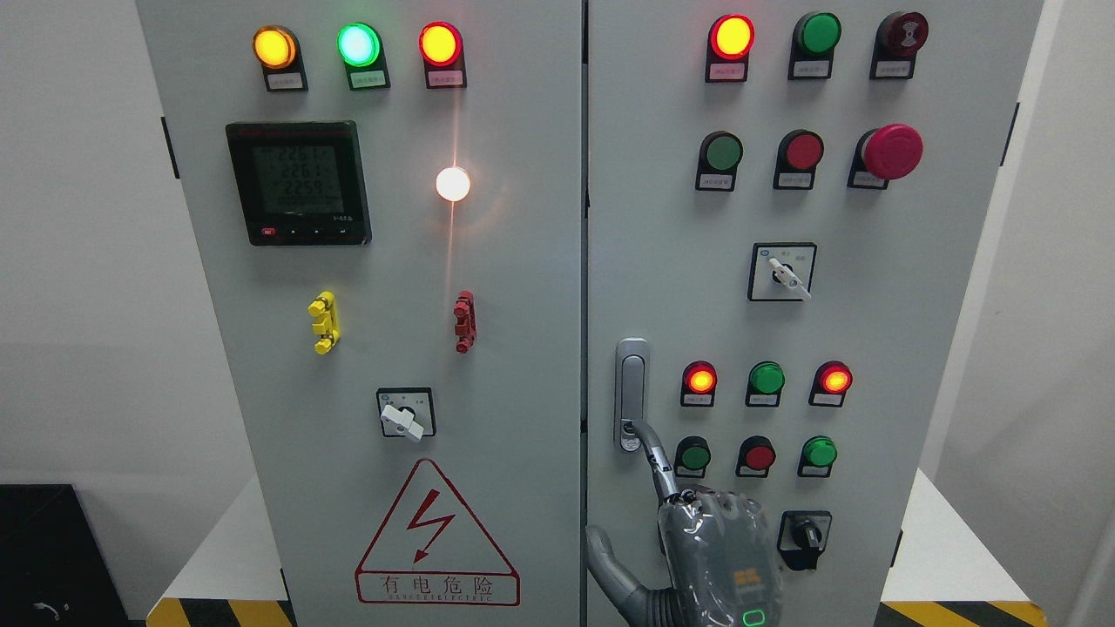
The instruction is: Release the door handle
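The silver door handle (631, 392) stands upright on the left edge of the grey cabinet's right door (645, 218). My right hand (620, 482) comes up from the bottom edge, its back in clear wrap facing me. Its index finger (655, 453) is stretched out, and the tip touches the handle's lower end by the lock. The thumb (603, 550) is spread out to the left, away from the handle. Nothing is grasped. The other fingers are hidden behind the hand. My left arm does not show.
Both cabinet doors are closed, and the seam (584, 261) runs down the middle. Lit lamps, push buttons and a rotary switch (803, 535) crowd the door just right of the hand. A red mushroom stop button (892, 151) sticks out higher up. Striped floor tape (222, 612) marks the base.
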You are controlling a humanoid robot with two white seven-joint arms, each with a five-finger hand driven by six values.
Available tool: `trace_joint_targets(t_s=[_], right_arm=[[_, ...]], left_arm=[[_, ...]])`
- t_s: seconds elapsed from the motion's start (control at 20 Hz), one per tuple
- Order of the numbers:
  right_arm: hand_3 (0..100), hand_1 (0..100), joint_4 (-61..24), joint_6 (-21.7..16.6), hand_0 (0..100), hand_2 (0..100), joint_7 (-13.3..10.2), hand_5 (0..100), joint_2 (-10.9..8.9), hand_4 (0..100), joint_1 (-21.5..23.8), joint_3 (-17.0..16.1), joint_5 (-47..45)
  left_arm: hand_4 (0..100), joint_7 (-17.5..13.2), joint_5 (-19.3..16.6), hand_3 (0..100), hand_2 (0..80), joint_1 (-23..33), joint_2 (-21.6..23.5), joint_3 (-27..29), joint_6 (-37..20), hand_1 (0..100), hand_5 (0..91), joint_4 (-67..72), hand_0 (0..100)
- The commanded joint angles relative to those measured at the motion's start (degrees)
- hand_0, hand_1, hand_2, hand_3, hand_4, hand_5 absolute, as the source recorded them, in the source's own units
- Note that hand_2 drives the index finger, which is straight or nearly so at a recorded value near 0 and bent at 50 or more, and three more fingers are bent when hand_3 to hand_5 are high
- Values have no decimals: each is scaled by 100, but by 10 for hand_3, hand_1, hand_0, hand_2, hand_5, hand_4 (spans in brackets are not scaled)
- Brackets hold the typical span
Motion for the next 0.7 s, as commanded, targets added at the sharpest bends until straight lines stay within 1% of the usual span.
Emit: trace_joint_targets(t_s=[0.0,0.25,0.65], right_arm=[[1000,311,172,28,362,0,10,1000,0,1000,-106,20,498],[1000,306,207,45,361,0,2,1000,0,1000,-123,-6,718],[1000,296,374,63,365,0,10,1000,0,999,-150,-6,815]], left_arm=[[0,-3,0,0,0,105,0,0,3,556,0,0,120],[0,-3,0,0,0,105,0,0,3,556,0,0,120],[0,-3,0,0,0,105,0,0,3,556,0,0,120]])
